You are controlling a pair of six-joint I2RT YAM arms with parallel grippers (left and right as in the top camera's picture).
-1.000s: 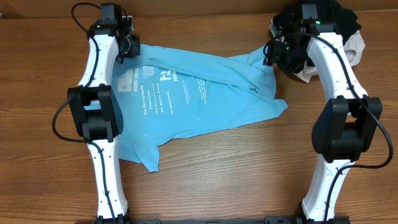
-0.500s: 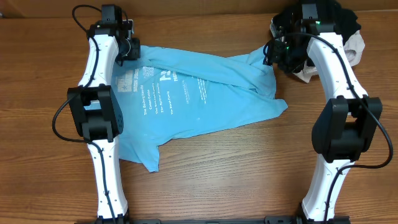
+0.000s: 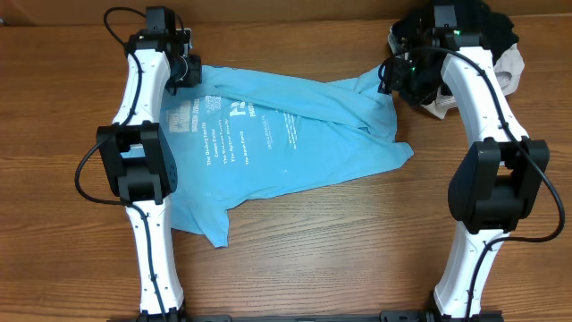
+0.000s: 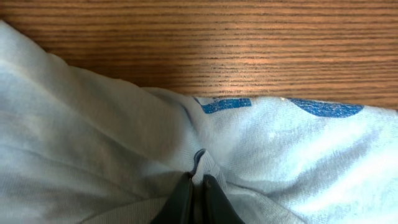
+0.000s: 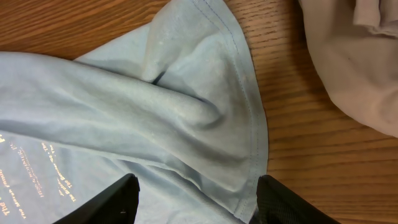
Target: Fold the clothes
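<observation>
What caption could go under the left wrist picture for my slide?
Left gripper pinching a fold of the light blue T-shirt on the wooden table.

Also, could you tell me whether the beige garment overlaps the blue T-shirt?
No, bare table separates the beige garment from the blue T-shirt.

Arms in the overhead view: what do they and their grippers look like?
The left arm and right arm have white links, bulky black joint housings and looping black cables. A green light glows near the right wrist. The left gripper and right gripper have black fingers.
</observation>
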